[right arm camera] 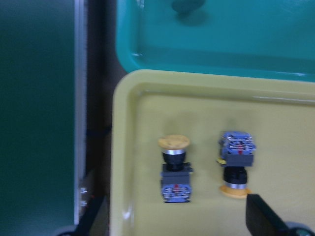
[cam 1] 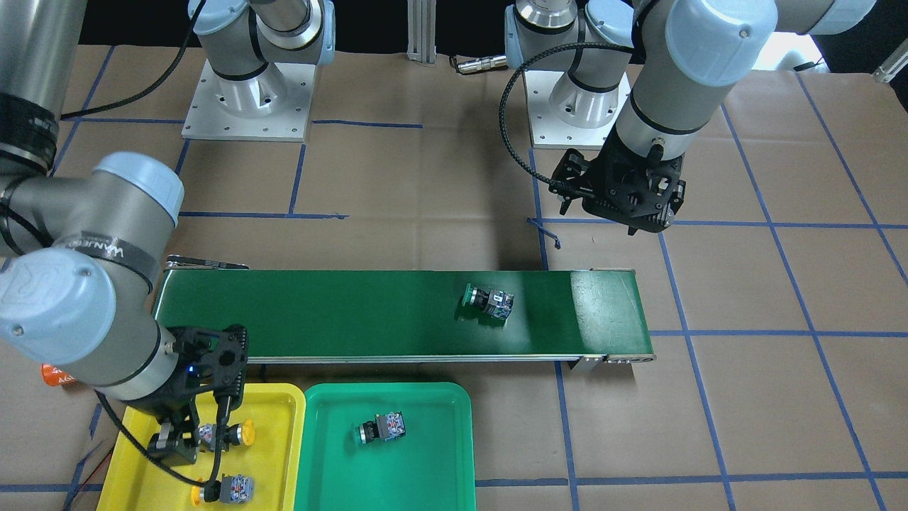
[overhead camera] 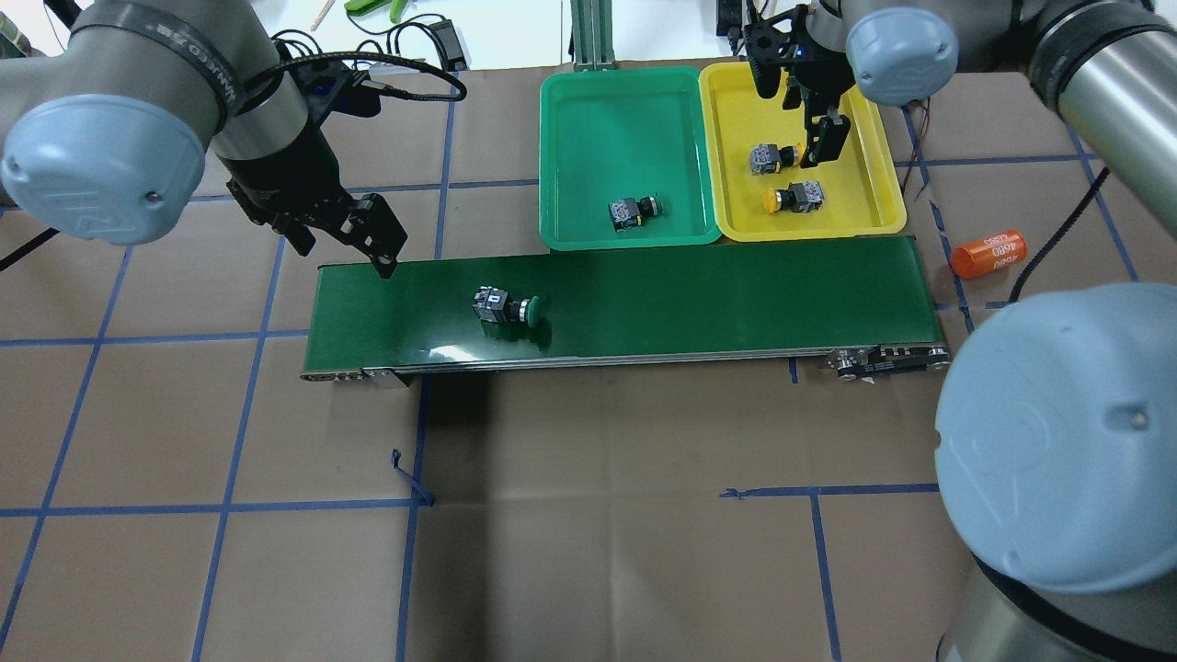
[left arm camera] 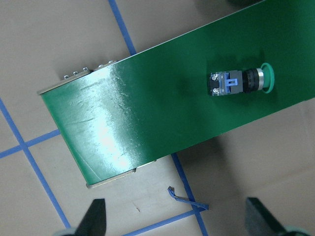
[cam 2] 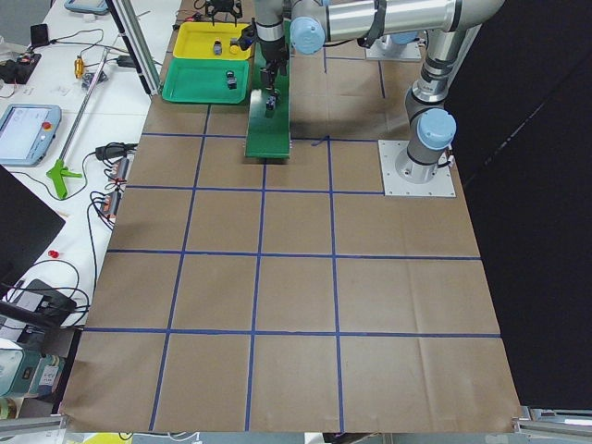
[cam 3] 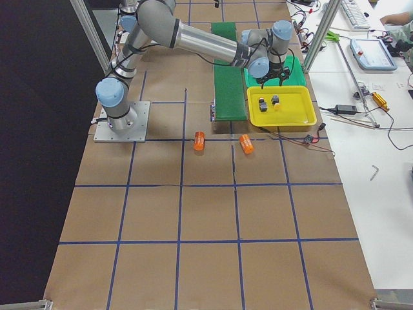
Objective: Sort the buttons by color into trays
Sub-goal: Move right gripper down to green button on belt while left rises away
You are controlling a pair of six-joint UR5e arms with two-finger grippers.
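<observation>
A green button [overhead camera: 504, 306] lies on its side on the conveyor belt [overhead camera: 690, 303]; it also shows in the left wrist view [left arm camera: 241, 82]. My left gripper [overhead camera: 342, 253] is open and empty, above the belt's left end, apart from that button. A second green button [overhead camera: 634, 210] lies in the green tray [overhead camera: 588, 101]. Two yellow buttons [overhead camera: 771, 156] [overhead camera: 796, 197] lie in the yellow tray [overhead camera: 864, 207]. My right gripper [overhead camera: 795, 119] is open and empty, well above the yellow tray, its fingers higher than both yellow buttons [right arm camera: 236, 164].
An orange cylinder [overhead camera: 988, 254] lies on the paper right of the belt's end, and a second one [cam 3: 200, 140] shows in the exterior right view. The trays sit side by side against the belt's far edge. Blue tape lines cross the brown table.
</observation>
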